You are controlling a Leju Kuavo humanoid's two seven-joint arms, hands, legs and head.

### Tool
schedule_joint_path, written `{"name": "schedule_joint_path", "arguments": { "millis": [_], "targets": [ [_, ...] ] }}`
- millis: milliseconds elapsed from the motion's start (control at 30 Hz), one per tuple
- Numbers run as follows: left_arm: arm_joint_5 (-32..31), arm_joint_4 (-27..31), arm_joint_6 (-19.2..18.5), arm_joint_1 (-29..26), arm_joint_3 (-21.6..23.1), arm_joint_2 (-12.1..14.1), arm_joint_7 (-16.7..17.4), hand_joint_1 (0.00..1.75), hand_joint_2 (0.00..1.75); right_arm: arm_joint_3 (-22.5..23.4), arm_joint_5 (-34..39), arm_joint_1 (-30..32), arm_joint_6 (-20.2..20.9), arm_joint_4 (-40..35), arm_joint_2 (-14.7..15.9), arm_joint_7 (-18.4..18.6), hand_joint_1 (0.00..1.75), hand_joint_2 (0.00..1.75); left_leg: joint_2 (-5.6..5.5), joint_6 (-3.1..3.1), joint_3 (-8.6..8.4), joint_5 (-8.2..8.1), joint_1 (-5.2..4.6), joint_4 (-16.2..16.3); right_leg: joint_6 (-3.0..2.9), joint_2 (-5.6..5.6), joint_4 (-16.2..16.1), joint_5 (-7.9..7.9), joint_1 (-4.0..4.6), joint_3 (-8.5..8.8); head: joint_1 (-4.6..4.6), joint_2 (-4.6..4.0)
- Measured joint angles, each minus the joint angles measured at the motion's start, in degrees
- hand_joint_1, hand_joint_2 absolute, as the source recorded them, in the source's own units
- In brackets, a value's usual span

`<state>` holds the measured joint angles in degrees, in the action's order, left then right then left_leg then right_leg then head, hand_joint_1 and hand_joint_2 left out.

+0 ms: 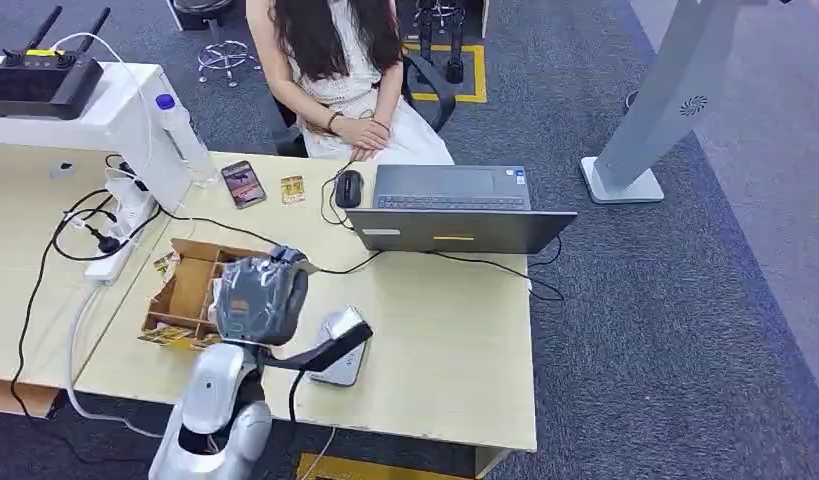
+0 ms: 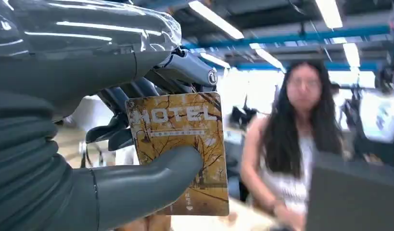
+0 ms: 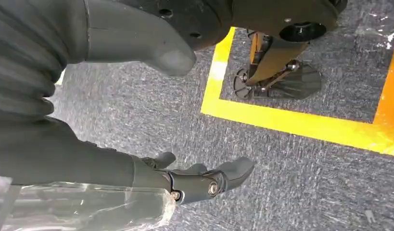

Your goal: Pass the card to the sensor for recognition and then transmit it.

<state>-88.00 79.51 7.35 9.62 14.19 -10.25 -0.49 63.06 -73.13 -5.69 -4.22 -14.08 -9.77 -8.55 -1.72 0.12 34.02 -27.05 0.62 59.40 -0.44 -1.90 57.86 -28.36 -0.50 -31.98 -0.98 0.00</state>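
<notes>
My left hand point(image 1: 260, 298) is raised over the front left of the desk, next to the cardboard box point(image 1: 190, 292). In the left wrist view this hand point(image 2: 137, 144) pinches a yellow hotel card point(image 2: 185, 149) between thumb and fingers, the card upright and facing the camera. A grey card sensor point(image 1: 343, 345) lies on the desk just right of the hand. Another yellow card point(image 1: 293, 189) lies at the far side of the desk. My right hand point(image 3: 204, 180) hangs over the carpet with fingers apart and nothing in it.
A person point(image 1: 350, 70) sits behind the desk point(image 1: 455, 340). An open laptop point(image 1: 455, 205), a mouse point(image 1: 349, 187), a phone point(image 1: 244, 183) and a bottle point(image 1: 185, 135) stand at the far side. Cables point(image 1: 95, 235) run along the left. Yellow floor tape point(image 3: 300, 122) marks the carpet.
</notes>
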Motion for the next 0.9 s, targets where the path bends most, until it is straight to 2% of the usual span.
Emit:
{"name": "schedule_joint_path", "arguments": {
  "millis": [100, 267, 400, 467, 600, 867, 900],
  "targets": [
    [-0.02, 0.51, -0.46, 5.19, -2.51, 0.63, 3.72, 1.75, 1.75, -0.24, -1.09, -0.21, 0.13, 0.00, -0.09, 0.28, 0.00, 1.75, 0.01, 0.04, 0.00, 0.10, 0.01, 0.00, -0.03, -0.01, 0.03, 0.06, 0.03, 0.00, 0.00, 0.00],
    [-0.04, -1.22, -0.73, 13.58, -5.84, 2.39, 6.15, 1.75, 1.75, -0.59, -1.73, -0.55, -0.22, 0.02, -0.57, 0.74, 0.00, 1.75, -0.07, -0.01, 0.00, 0.22, 0.02, 0.00, -0.03, 0.06, 0.05, 0.09, 0.05, 0.00, -0.02, 0.00],
    [-0.04, -5.43, -3.63, 20.27, -5.89, 4.31, 12.20, 1.75, 1.75, -0.74, -2.28, -0.79, 0.92, 0.02, -0.64, 1.46, 0.00, 1.75, -0.06, -0.01, 0.01, 0.22, 0.02, 0.01, -0.06, 0.05, 0.05, 0.13, 0.04, -0.01, 0.00, 0.00],
    [-0.07, -8.92, -4.59, 23.83, -5.86, 5.29, 14.15, 1.75, 1.75, -0.83, -2.41, -0.99, 1.11, 0.02, -0.66, 1.53, 0.00, 1.75, -0.05, -0.01, 0.01, 0.22, 0.02, 0.01, -0.05, 0.04, 0.05, 0.16, 0.04, -0.01, 0.00, 0.00],
    [-0.07, -14.05, -4.53, 28.17, -5.86, 6.32, 14.30, 1.75, 1.75, -0.96, -2.47, -1.22, 1.09, 0.02, -0.70, 1.68, 0.00, 1.75, -0.04, -0.01, 0.01, 0.23, 0.01, 0.02, -0.05, 0.01, 0.05, 0.17, 0.04, -0.02, 0.00, 0.00],
    [-0.07, -18.82, -3.98, 31.63, -5.80, 7.26, 14.32, 1.75, 1.75, -0.96, -2.30, -1.05, -0.33, 0.04, -1.38, 1.51, 0.00, 1.75, -0.03, -0.01, 0.04, 0.22, 0.02, 0.01, -0.05, 0.00, 0.05, 0.16, 0.04, -0.09, 0.00, 0.00],
    [-0.07, -19.03, -3.92, 31.72, -5.78, 7.26, 14.21, 0.00, 1.75, -0.96, -2.30, -1.02, -0.33, 0.04, -1.40, 1.51, 0.00, 1.75, -0.02, -0.01, 0.04, 0.22, 0.02, 0.01, -0.05, -0.01, 0.05, 0.16, 0.04, -0.09, 0.00, 0.00]
  ]
}}
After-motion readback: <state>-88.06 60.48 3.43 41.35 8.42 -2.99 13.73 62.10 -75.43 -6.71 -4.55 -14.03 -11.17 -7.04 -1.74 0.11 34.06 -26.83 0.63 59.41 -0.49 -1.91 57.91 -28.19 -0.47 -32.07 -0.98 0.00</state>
